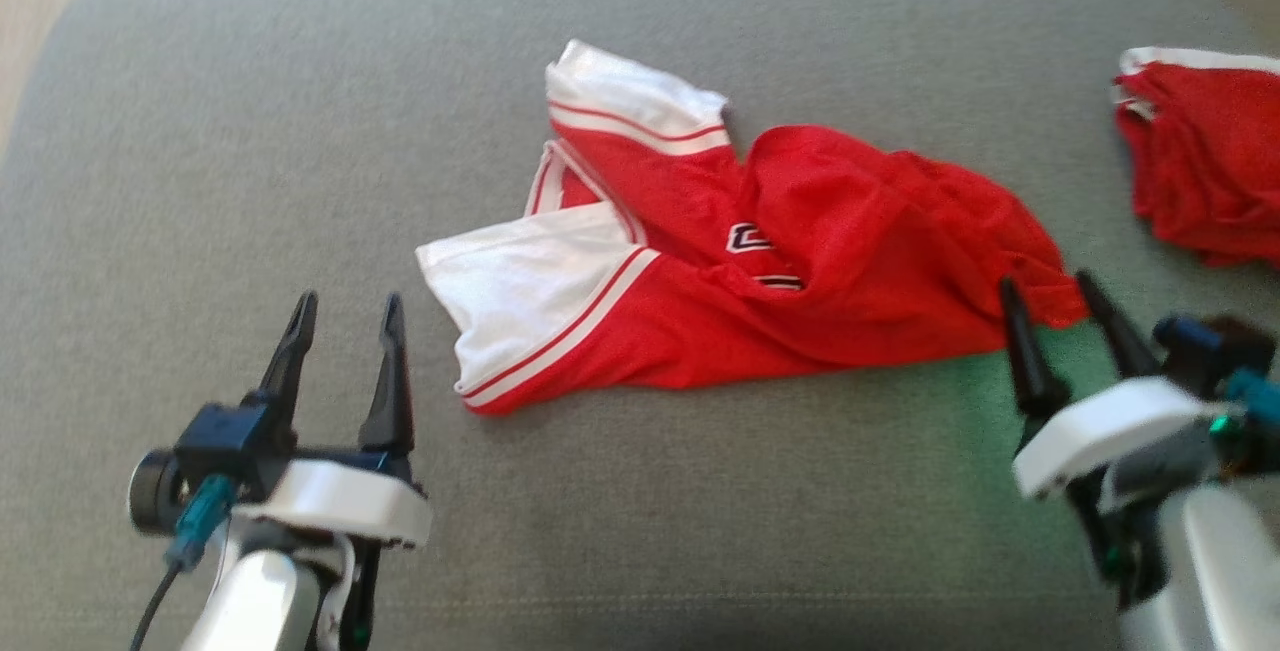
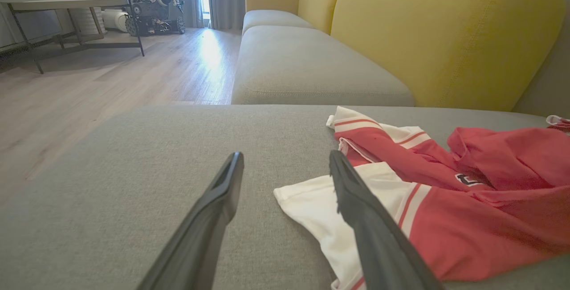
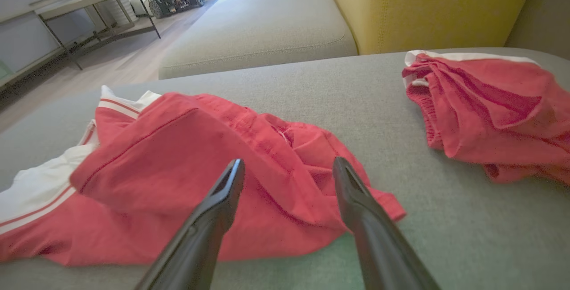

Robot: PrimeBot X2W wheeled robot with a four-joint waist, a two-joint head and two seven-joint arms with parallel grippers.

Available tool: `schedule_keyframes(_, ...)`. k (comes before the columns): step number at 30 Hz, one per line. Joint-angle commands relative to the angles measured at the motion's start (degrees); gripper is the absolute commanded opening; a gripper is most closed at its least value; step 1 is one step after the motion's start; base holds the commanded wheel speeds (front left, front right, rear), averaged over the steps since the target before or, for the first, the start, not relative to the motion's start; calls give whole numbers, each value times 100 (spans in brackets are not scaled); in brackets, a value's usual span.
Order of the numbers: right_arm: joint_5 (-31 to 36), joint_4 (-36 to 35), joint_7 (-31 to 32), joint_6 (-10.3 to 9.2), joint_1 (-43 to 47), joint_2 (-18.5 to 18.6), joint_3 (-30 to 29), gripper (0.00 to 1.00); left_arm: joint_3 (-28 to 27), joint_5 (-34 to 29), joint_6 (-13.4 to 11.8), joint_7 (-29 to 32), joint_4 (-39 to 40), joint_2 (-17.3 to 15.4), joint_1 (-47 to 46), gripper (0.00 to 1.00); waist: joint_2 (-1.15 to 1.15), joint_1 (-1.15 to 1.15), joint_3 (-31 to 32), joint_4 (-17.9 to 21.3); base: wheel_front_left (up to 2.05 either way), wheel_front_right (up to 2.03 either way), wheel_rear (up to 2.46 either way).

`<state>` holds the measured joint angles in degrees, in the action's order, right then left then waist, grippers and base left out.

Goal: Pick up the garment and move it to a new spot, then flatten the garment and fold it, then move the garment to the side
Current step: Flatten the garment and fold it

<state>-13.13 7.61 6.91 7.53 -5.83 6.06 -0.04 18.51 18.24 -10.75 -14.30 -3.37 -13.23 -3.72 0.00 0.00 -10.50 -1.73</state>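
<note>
Where the grey upholstered seat (image 1: 200, 151) spreads before the robot, item one is a red garment (image 1: 860, 261), a jersey with white sleeves and red-and-white striped trim. It lies crumpled near the middle of the seat. Its right part is folded over itself, and a black-and-white mark is half hidden in the fold. One white sleeve lies flat at the near left, and the other points toward the far side. Item two is the left hand (image 1: 348, 301). Its two dark fingers are spread wide with nothing between them. It is low over bare fabric, just beside the near white sleeve and apart from it. Item three is the right hand (image 1: 1046, 281). Its fingers are equally wide apart and it holds nothing. The tips are at the garment's near right corner, and contact cannot be told. Item four is a second red piece (image 1: 1210, 161) with a white band. It is bunched at the seat's right edge, well apart from the first. The left wrist view shows the setting beyond the seat:
- a yellow backrest (image 2: 445, 36)
- a further grey seat cushion (image 2: 303, 63)
- a pale wooden floor (image 2: 89, 98)
- a metal-legged surface (image 2: 67, 2)
- a wheeled machine (image 2: 151, 0) near the curtains
</note>
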Motion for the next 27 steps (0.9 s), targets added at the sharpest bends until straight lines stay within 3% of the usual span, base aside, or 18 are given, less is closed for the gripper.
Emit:
schedule_keyframes(1, -36, -147, 24, -4, -352, 147, 120, 100, -165, -46, 25, -70, 201, -31, -310, 100, 0, 0, -143, -134, 0, 0, 0)
schedule_keyframes(14, -658, 1003, 776, -4, -1549, 1151, 1073, 100, -187, -205, 270, -70, 96, 278, -696, 100, 0, 0, -580, -476, 0, 0, 0)
schedule_keyframes(15, -719, 1058, 825, -4, -1580, 1192, 1151, 80, -197, -220, 289, -70, 88, 304, -709, 100, 0, 0, -595, -480, 0, 0, 0)
schedule_keyframes(16, -777, 1097, 857, -4, -1611, 1231, 1223, 44, -209, -234, 308, -70, 82, 327, -720, 100, 0, 0, -613, -481, 0, 0, 0)
schedule_keyframes(17, -837, 1109, 843, -4, -1641, 1262, 1274, 0, -223, -249, 325, -70, 77, 348, -730, 100, 0, 0, -631, -478, 0, 0, 0)
schedule_keyframes(22, -971, 970, 661, -4, -1583, 1321, 1274, 0, -311, -328, 401, -70, 50, 422, -735, 100, 0, 0, -637, -411, 0, 0, 0)
schedule_keyframes(27, -791, 429, 405, -4, -1274, 1178, 805, 0, -424, -388, 452, -70, 44, 448, -660, 100, 0, 0, -570, -245, 0, 0, 0)
